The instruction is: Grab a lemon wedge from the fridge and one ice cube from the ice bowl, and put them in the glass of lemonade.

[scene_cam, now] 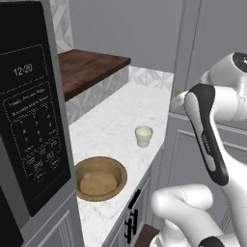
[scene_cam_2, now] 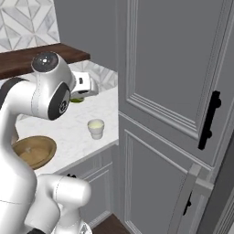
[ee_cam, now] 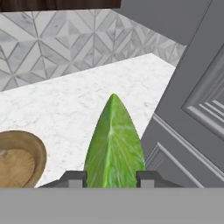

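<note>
The white marble tabletop (scene_cam: 111, 125) is the landmark. At its right end stands a tall light grey panelled cabinet (scene_cam_2: 169, 91) with short black handles. On the tabletop, near the front edge, lies a round wooden bowl (scene_cam: 100, 178); beyond it, closer to the cabinet, stands a small white glass of pale lemonade (scene_cam: 143, 135). Above the tabletop, beside the cabinet, the claw (ee_cam: 111, 178) is clamped on the bright green lemon wedge (ee_cam: 114, 144), whose point sticks out past the fingertips (ee_cam: 73, 178).

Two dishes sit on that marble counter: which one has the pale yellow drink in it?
The small white glass of lemonade, nearer the counter's edge by the tall cabinet. The wide wooden bowl beside the microwave is brown and shallow.
</note>
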Tool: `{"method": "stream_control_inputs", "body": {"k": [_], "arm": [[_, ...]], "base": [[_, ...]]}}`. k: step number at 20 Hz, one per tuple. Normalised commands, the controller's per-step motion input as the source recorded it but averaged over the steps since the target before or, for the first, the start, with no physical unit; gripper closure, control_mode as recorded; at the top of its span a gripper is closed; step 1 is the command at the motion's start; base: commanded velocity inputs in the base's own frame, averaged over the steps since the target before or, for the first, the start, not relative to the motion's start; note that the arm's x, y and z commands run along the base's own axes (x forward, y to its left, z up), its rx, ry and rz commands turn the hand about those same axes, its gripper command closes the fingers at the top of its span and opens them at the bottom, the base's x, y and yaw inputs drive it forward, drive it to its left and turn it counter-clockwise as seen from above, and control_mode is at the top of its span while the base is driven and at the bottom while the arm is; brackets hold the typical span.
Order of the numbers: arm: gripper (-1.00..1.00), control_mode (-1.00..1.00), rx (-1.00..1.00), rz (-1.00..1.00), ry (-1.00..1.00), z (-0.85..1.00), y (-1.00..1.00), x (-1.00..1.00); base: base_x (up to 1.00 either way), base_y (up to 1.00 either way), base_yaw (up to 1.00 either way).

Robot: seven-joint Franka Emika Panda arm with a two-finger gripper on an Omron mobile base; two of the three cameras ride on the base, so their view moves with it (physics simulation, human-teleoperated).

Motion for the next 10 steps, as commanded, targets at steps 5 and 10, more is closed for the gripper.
{"method": "stream_control_inputs", "body": {"k": [5, 10], "arm": [[1.0, -1.0, 0.0, 0.0, 0.0, 0.0, 0.02, 0.0], [1.0, -1.0, 0.0, 0.0, 0.0, 0.0, 0.0, 0.0]], "base": [[0.0, 0.0, 0.0], [0.0, 0.0, 0.0]]}}
